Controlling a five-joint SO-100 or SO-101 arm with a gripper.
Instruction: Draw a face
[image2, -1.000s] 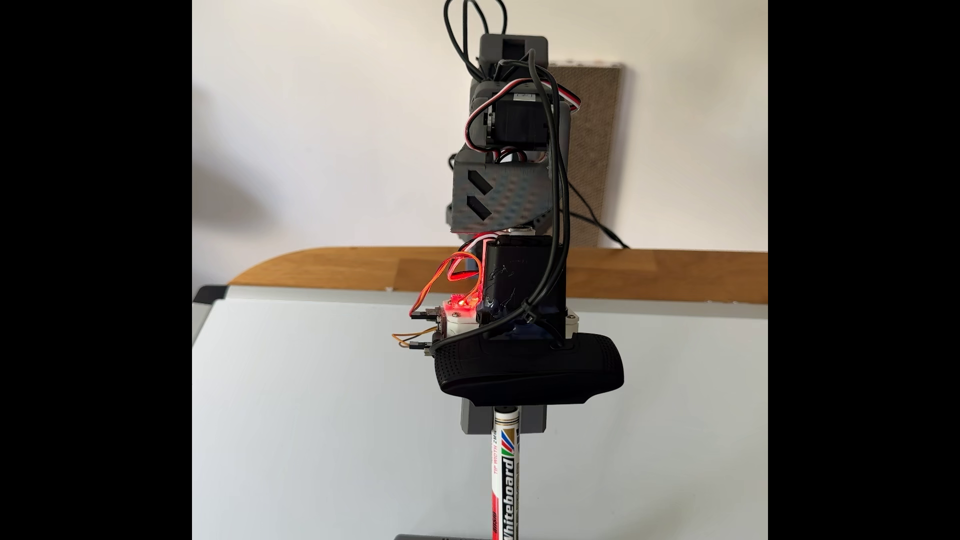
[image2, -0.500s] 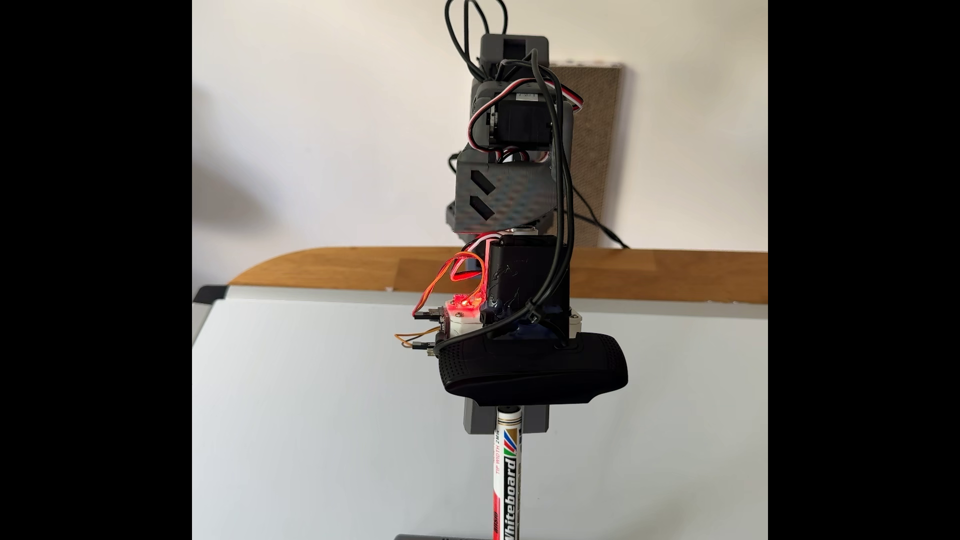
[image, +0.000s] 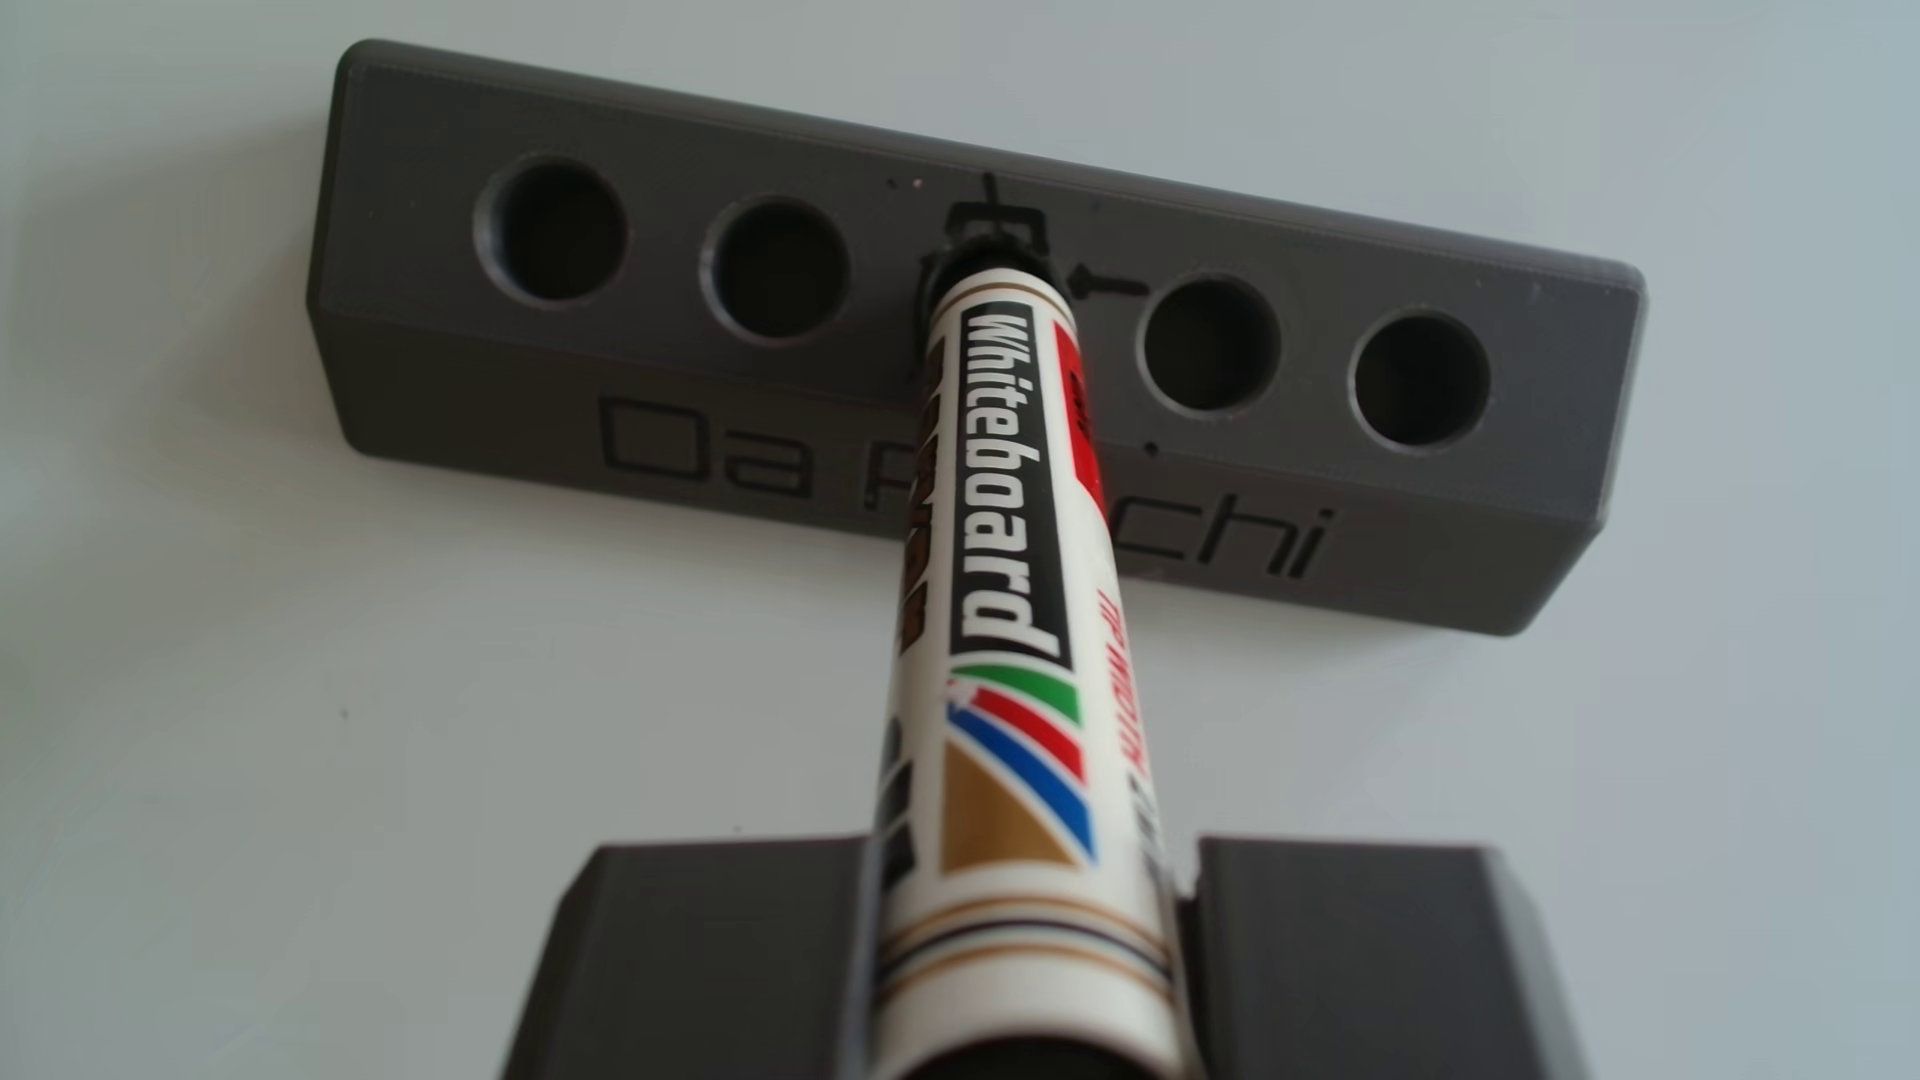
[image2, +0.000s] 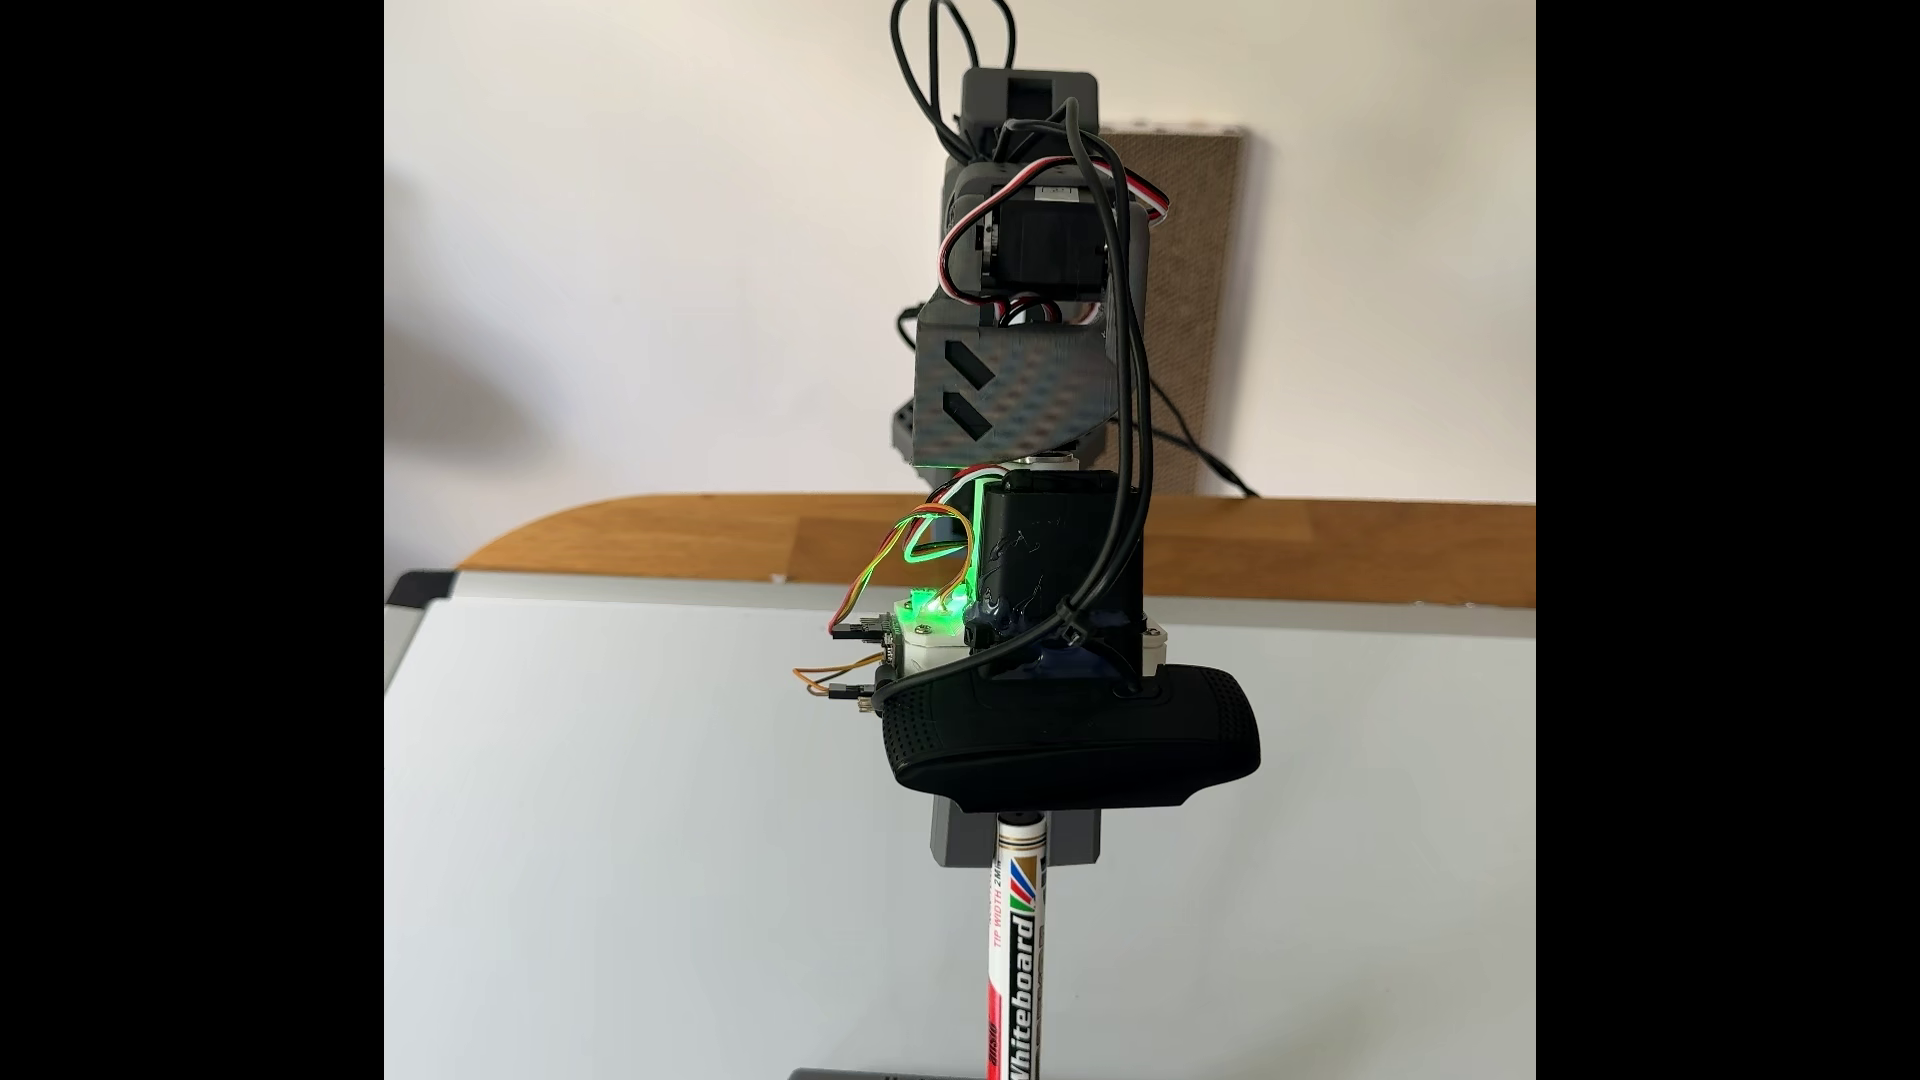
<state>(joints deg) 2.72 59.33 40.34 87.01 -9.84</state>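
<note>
1. Your gripper (image: 1029, 867) has its jaws clamped on the whiteboard marker (image: 1013, 582). In the other view, one dark grey jaw sits tight against each side of the barrel.
2. In the fixed view the gripper (image2: 1013, 843) points down and towards the camera. The whiteboard marker (image2: 1016, 976) runs from it to the bottom edge of the picture.
3. The marker's black end meets the middle hole of the dark grey pen block (image: 665, 405). You cannot tell how far it reaches in.
4. The block lies flat on the whiteboard (image: 260, 727). Two open holes lie on each side of the marker, and the lettering "Da Pinchi" on its front face is partly hidden by the barrel.
5. The thin black ink strokes (image: 1112, 282) lie on the block's top face, around the middle hole. There is a curved line left of the marker's end, a boxy scribble behind it and a short dash to its right. You cannot tell whether they form a face.
6. In the fixed view a black webcam (image2: 1070, 743) rides just above the jaws, and a small board (image2: 920, 615) left of the wrist glows green.
7. The whiteboard (image2: 623, 831) rests on a wooden tabletop (image2: 727, 540). A sliver of the pen block (image2: 883, 1074) shows at the bottom edge, just left of the marker.
</note>
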